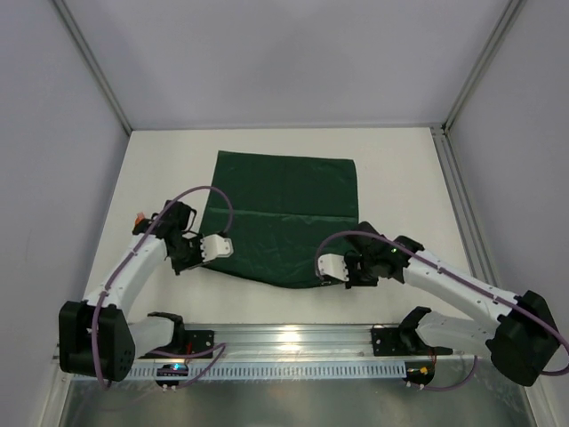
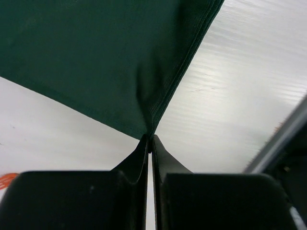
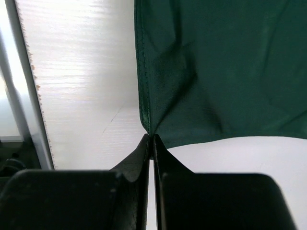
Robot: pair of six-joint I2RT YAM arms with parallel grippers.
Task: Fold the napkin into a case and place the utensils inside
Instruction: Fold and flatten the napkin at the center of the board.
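left claw (image 2: pixel 149 140): jaws pressed together on a corner of the napkin (image 2: pixel 96 62), which fans away beyond the tips.
right claw (image 3: pixel 150 137): jaws closed tight on another napkin corner, with the hem running straight ahead of the tips.
top view alone: the napkin is spread on the table (image 1: pixel 400 178), mostly beyond both claws, and its near edge sags between them.
left wrist alone: an orange utensil (image 2: pixel 5 181) lies back-left of the claw, clear of the cloth and cut off by the frame.
right wrist alone: a grey rail (image 3: pixel 26 96) runs left of the claw.

1 napkin (image 1: pixel 284 209), 2 grippers (image 2: pixel 149 140) (image 3: pixel 150 138), 1 orange utensil (image 2: pixel 5 180) visible
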